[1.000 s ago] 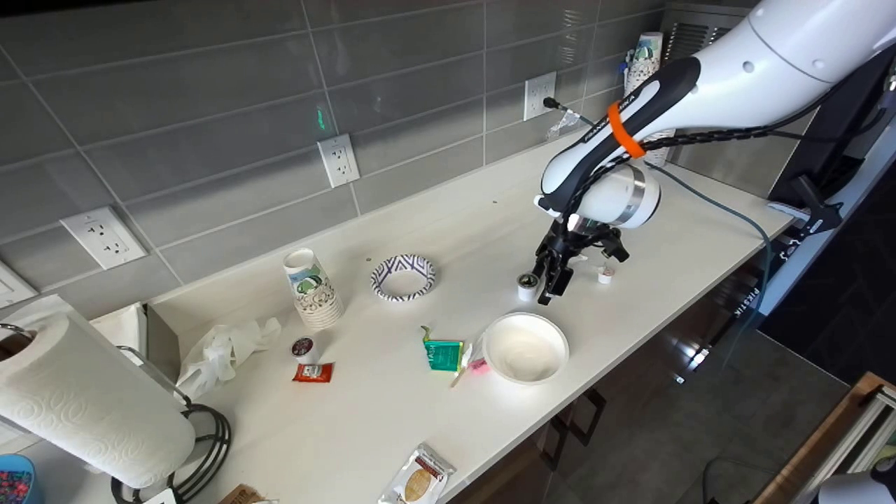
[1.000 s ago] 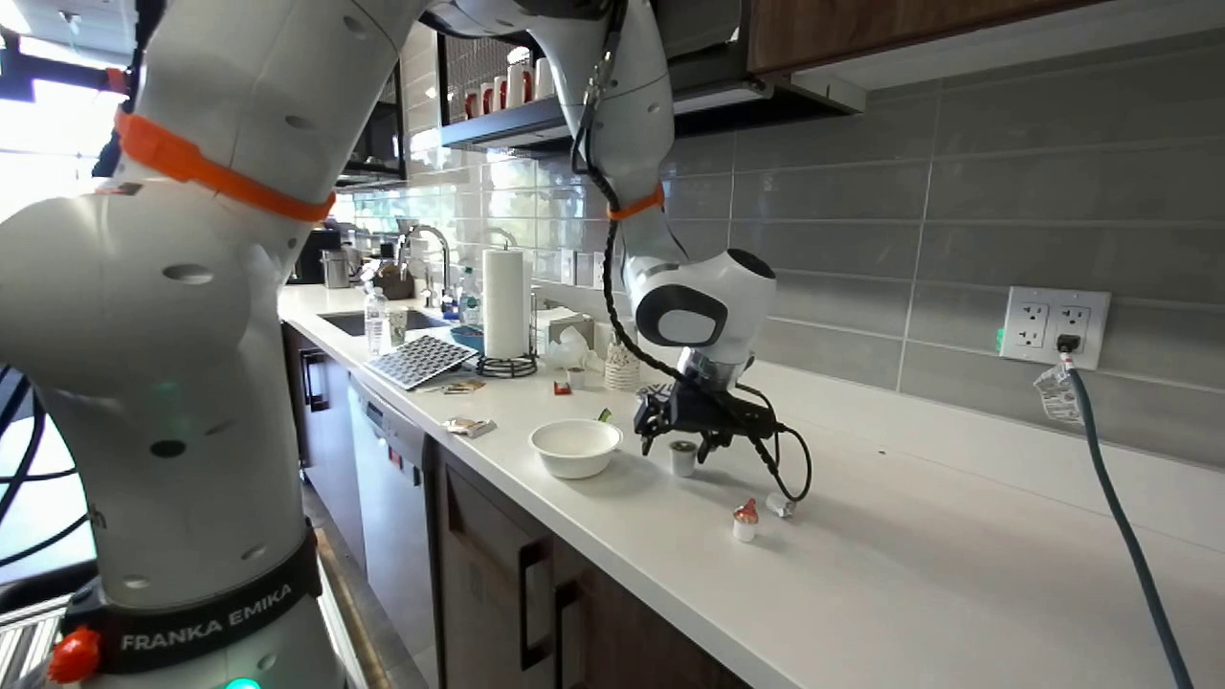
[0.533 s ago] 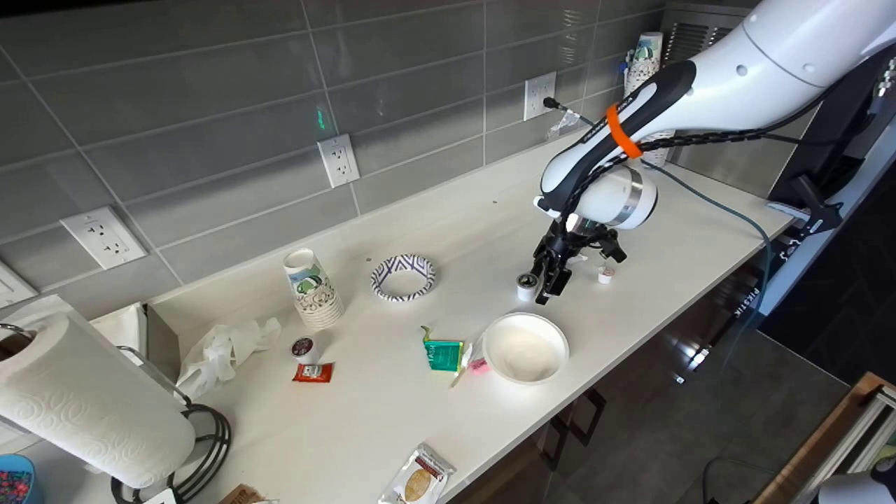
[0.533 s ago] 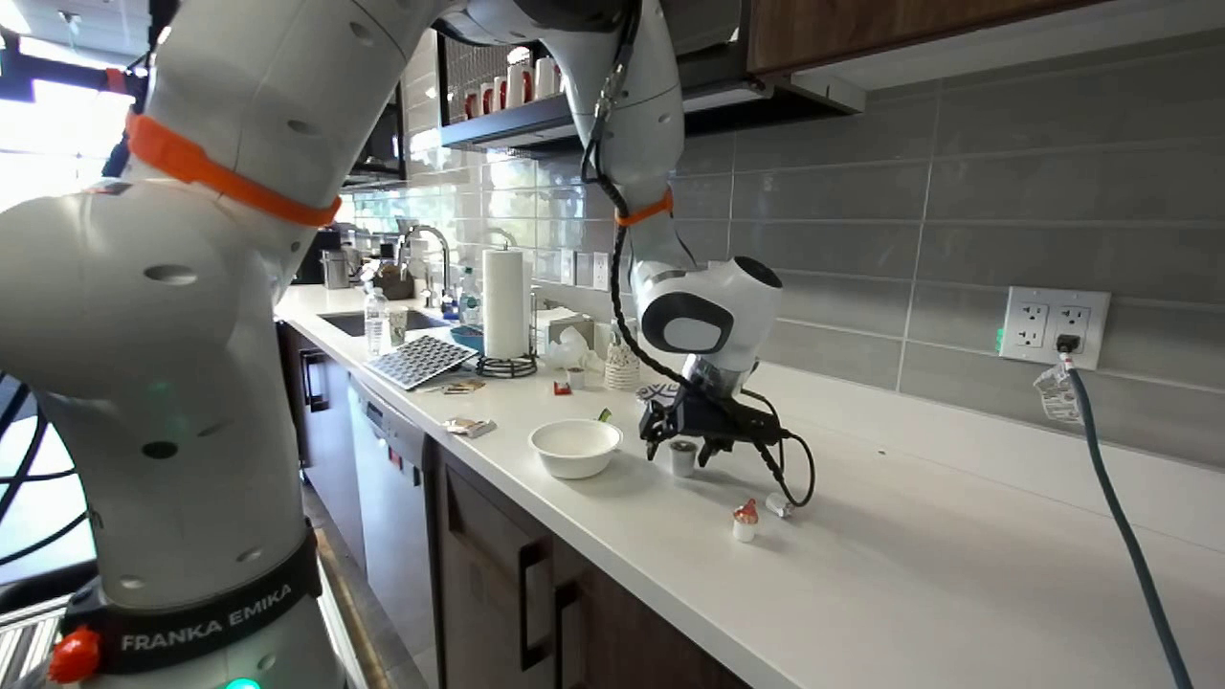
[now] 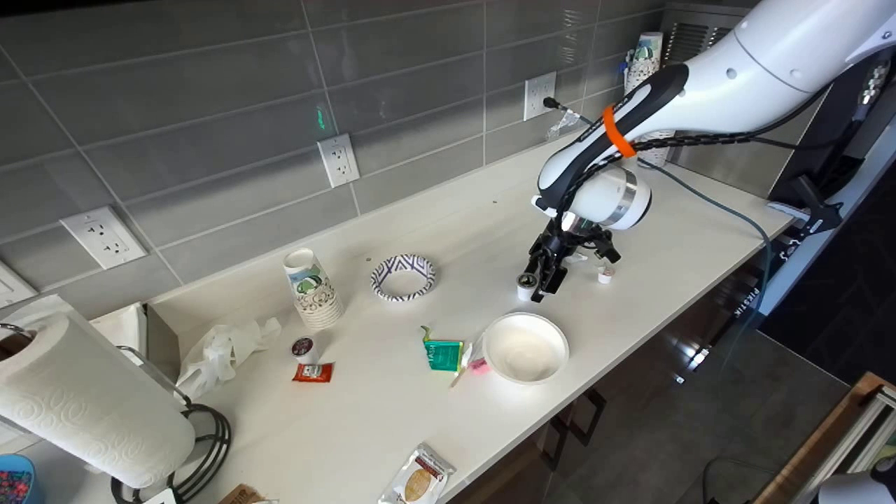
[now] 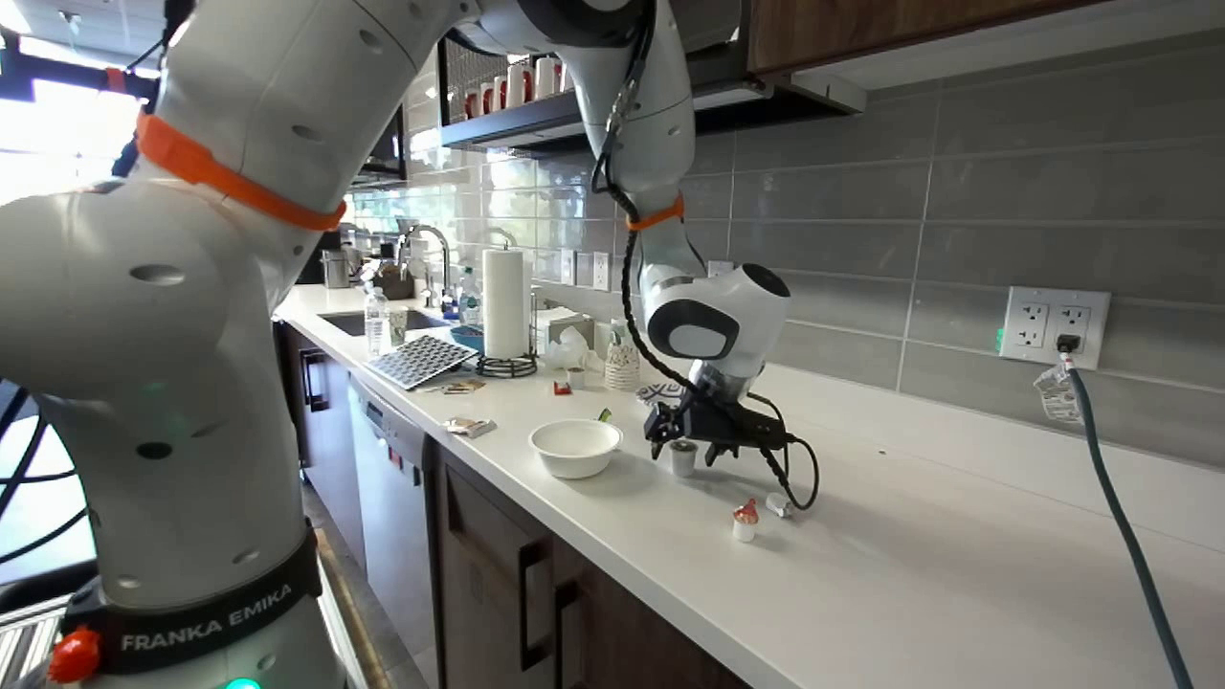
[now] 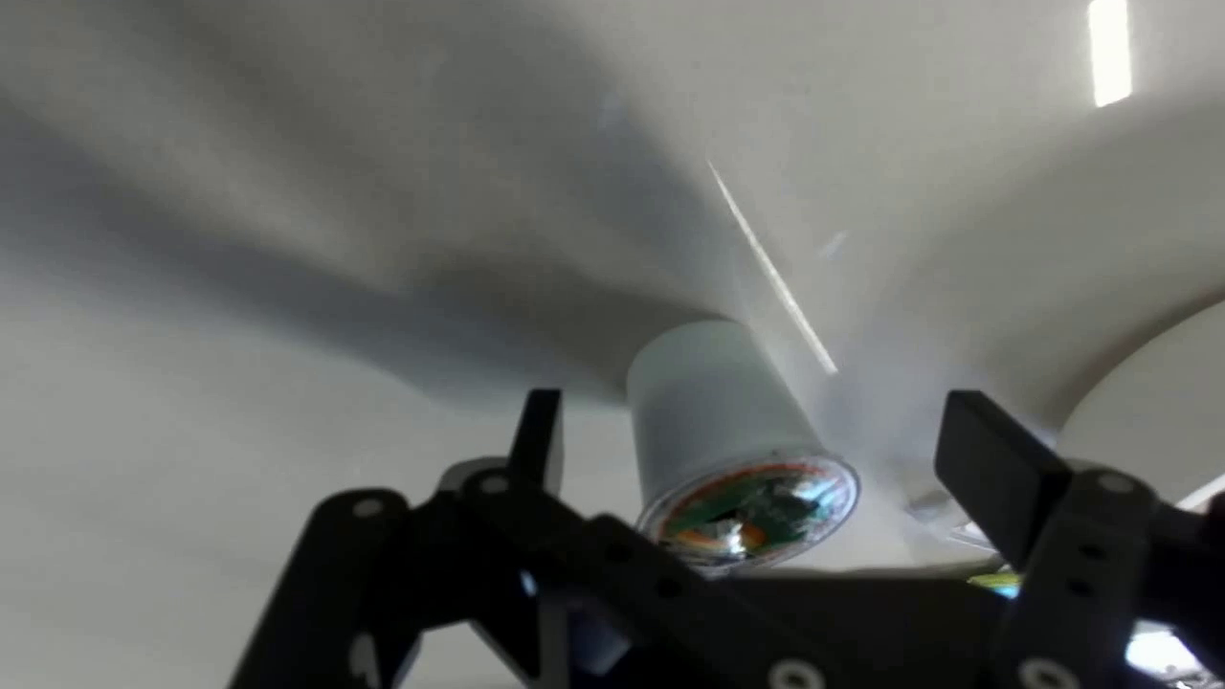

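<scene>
Between my parted fingers [image 7: 1000, 469], an upright coffee pod [image 7: 713, 392] on the white countertop [image 5: 371, 420].
My gripper [image 7: 752, 411] is spread wide and has hold of nothing; gaps show on both sides of the pod in the wrist view. Nearby sits a white bowl [image 5: 526, 350]; farther off lie a green sachet [image 5: 444, 355] and a patterned paper bowl [image 5: 403, 278].

Strong light overexposes the far background [image 6: 57, 134] at the left of an exterior view and glints in the glossy tiles [image 6: 517, 201]; the counter [image 5: 392, 420] is bright, the floor [image 5: 651, 420] dim. Wrist view: soft shadows [image 7: 478, 335] spread left of the pod [image 7: 718, 411], narrow glare streaks [image 7: 1110, 53] mark the counter, and the black fingers [image 7: 995, 469] are dim and slightly blurred.
</scene>
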You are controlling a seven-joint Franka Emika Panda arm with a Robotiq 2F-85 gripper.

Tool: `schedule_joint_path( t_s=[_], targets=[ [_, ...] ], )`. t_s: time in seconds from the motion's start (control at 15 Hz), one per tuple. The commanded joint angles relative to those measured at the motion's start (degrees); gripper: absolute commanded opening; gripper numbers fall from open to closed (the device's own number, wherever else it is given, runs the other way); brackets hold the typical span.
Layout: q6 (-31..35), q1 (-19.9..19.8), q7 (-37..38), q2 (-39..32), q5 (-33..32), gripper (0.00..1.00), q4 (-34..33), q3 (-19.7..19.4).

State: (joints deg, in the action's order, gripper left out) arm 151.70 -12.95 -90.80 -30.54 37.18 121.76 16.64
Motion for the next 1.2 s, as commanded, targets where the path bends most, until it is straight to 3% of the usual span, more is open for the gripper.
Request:
schedule_joint_path(
  t_s=[0.0, 0.07, 0.13, 0.53, 0.6, 1.0, 1.13],
  targets=[
    [1.8, -0.9, -3.0, -2.7, 2.5, 0.98, -1.8, 1.3],
    [1.7, -0.9, -3.1, -3.0, 2.6, 0.97, -2.0, 1.3],
    [1.7, -0.9, -3.2, -3.3, 2.6, 0.88, -2.3, 1.3],
    [1.9, -1.0, -3.3, -3.8, 2.2, 0.58, -3.1, 1.3],
    [1.8, -1.0, -3.3, -3.8, 2.2, 0.59, -3.1, 1.3],
    [1.6, 0.1, -1.9, -2.9, 0.8, 0.34, -2.4, 0.5],
    [1.3, 1.0, -1.0, -2.2, -0.3, 0.32, -1.9, 0.0]
  ],
)
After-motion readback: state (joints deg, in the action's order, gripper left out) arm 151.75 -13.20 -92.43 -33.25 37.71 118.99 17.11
